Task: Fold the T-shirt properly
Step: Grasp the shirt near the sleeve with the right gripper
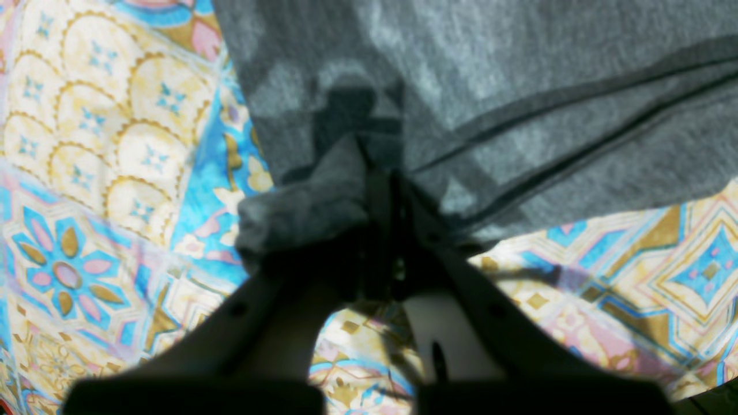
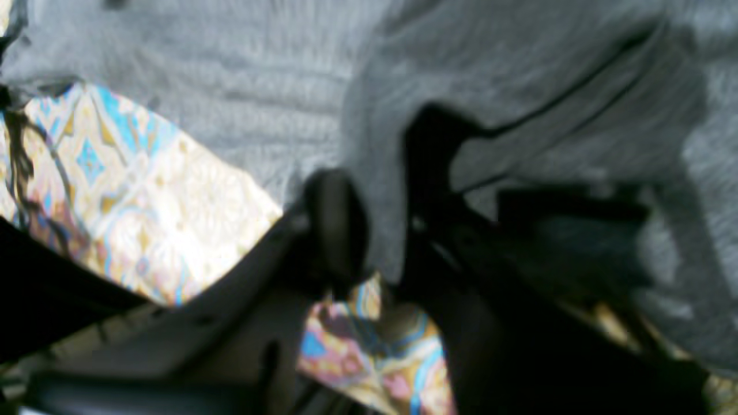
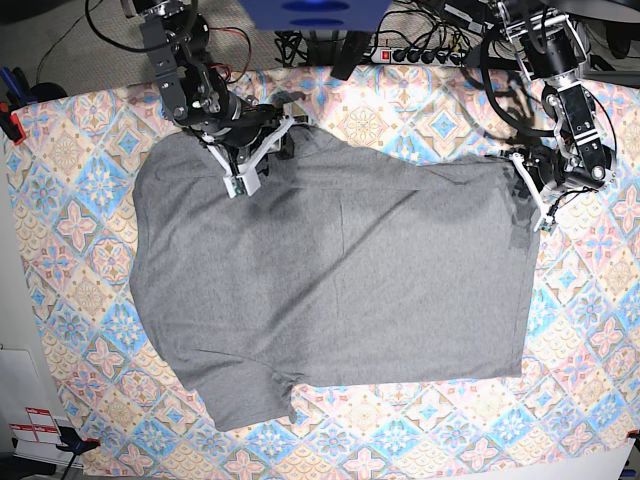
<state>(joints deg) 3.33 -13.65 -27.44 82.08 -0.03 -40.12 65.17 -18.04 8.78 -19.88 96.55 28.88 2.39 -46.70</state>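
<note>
The heather-grey T-shirt (image 3: 340,280) lies spread almost flat on the patterned tablecloth (image 3: 80,220). At its far left edge in the base view, my right gripper (image 3: 243,172) is above the tablecloth. In the right wrist view the right gripper (image 2: 383,219) is closing on a fold of the T-shirt (image 2: 230,86) between its fingers. At the far right corner, my left gripper (image 3: 524,200) holds the shirt's edge. The left wrist view shows the left gripper (image 1: 392,190) shut on a bunched bit of the T-shirt (image 1: 519,86), slightly above the tablecloth (image 1: 115,144).
Cables and a power strip (image 3: 420,50) run along the table's back edge. A red clamp (image 3: 12,125) sits at the left edge, and white papers (image 3: 30,425) lie at the near left corner. Tablecloth shows on all sides of the shirt.
</note>
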